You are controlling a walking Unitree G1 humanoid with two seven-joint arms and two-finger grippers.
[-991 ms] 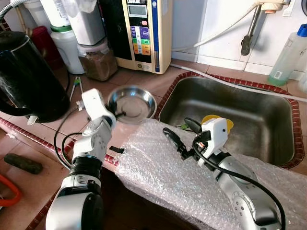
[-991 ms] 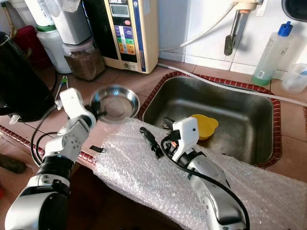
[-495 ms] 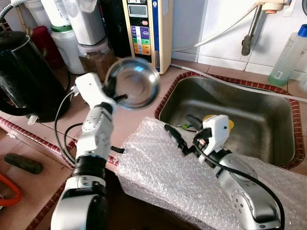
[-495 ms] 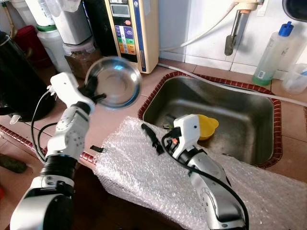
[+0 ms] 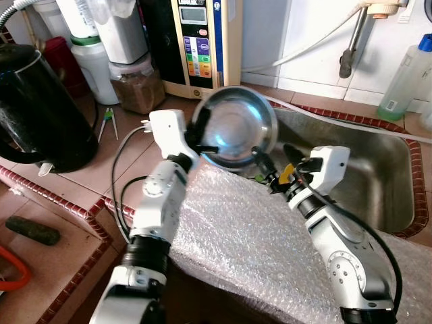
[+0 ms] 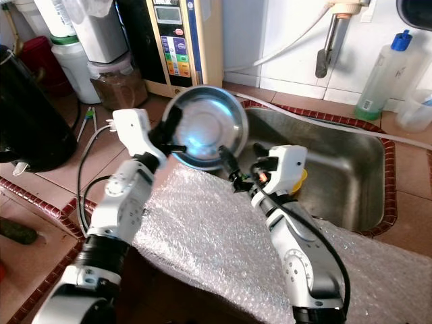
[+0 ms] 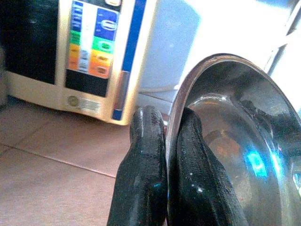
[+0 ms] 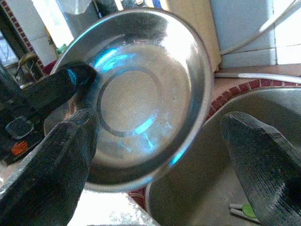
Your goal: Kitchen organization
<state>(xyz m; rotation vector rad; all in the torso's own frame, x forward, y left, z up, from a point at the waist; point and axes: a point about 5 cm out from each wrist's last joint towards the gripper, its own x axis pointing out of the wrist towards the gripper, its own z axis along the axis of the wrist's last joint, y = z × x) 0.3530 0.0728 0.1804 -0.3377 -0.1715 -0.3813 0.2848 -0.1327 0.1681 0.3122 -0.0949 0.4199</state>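
Observation:
A round steel bowl (image 5: 236,128) hangs tilted in the air over the left rim of the sink (image 5: 378,169). My left gripper (image 5: 202,135) is shut on the bowl's rim, one finger inside and one outside, as the left wrist view shows (image 7: 167,122). My right gripper (image 5: 277,162) stands open just right of and below the bowl. In the right wrist view its fingers (image 8: 51,155) spread wide beside the bowl (image 8: 136,94), not touching it. A yellow cup (image 6: 302,177) lies in the sink, mostly hidden behind the right wrist.
Bubble wrap (image 5: 236,236) covers the counter's front edge under both arms. A black kettle (image 5: 40,108) stands at the left, a water purifier (image 5: 199,40) and a jar (image 5: 138,84) at the back. A tap (image 5: 354,40) and a spray bottle (image 5: 408,74) sit behind the sink.
My left gripper has lifted the bowl off the counter and carried it right, toward the sink. My right gripper has risen from the bubble wrap up to the bowl.

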